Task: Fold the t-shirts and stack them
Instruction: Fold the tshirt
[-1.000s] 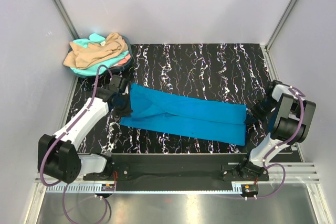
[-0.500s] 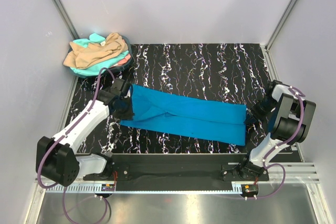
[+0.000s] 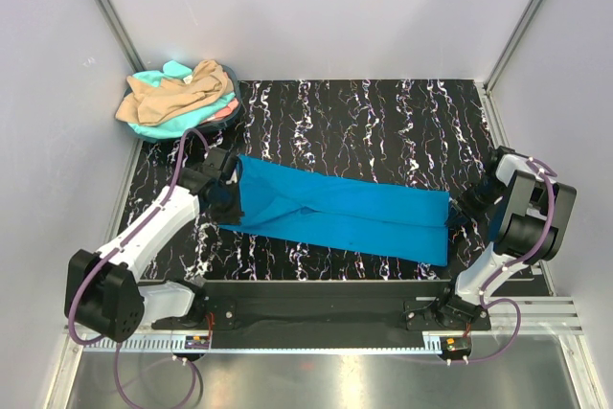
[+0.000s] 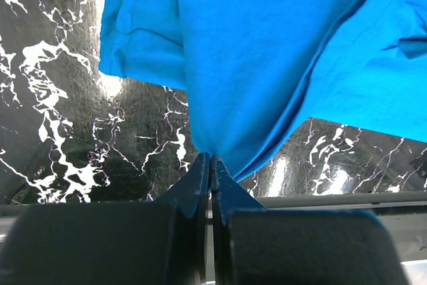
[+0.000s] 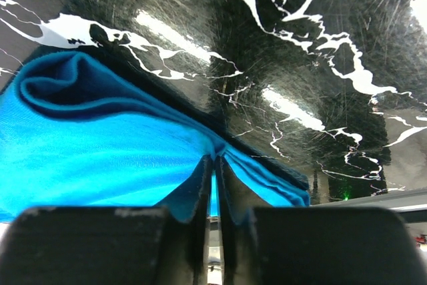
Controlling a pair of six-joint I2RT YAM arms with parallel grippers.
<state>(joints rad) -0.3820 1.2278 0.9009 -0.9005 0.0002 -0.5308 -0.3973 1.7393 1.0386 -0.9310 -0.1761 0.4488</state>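
A bright blue t-shirt [image 3: 340, 213] lies folded into a long band across the black marbled table [image 3: 383, 122]. My left gripper [image 3: 230, 200] is shut on its left end; in the left wrist view the blue cloth [image 4: 267, 51] rises out of the closed jaws [image 4: 211, 159]. My right gripper [image 3: 458, 213] is shut on the shirt's right edge; in the right wrist view the folded cloth [image 5: 100, 158] is pinched between the jaws [image 5: 213, 161]. Tan-beige [image 3: 177, 91], mint-turquoise [image 3: 153, 77] and coral-pink [image 3: 223, 110] shirts lie heaped at the back left.
The heap of shirts sits at the table's back left corner, just beyond my left arm. White walls with metal frame posts [image 3: 105, 7] close in the table on three sides. A black rail [image 3: 316, 299] runs along the near edge.
My left gripper has shifted slightly toward the right and near side, carrying the shirt's left end with it. The right arm has not moved.
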